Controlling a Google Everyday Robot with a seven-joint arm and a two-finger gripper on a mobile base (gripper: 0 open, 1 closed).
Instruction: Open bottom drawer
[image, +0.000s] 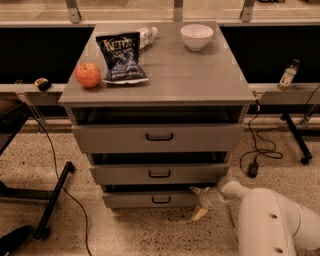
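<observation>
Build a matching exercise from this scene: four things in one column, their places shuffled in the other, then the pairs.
Things
1. apple
2. white bowl
3. chip bag
4. gripper

Places
A. low down, at the right end of the bottom drawer front
B. back right of the cabinet top
C. near the left edge of the cabinet top
D. on the cabinet top, just right of the apple

Pairs: 1-C, 2-B, 3-D, 4-A

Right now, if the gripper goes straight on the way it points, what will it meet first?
Probably the right end of the bottom drawer; the gripper, low beside it, points toward it, though depth is unclear.
</observation>
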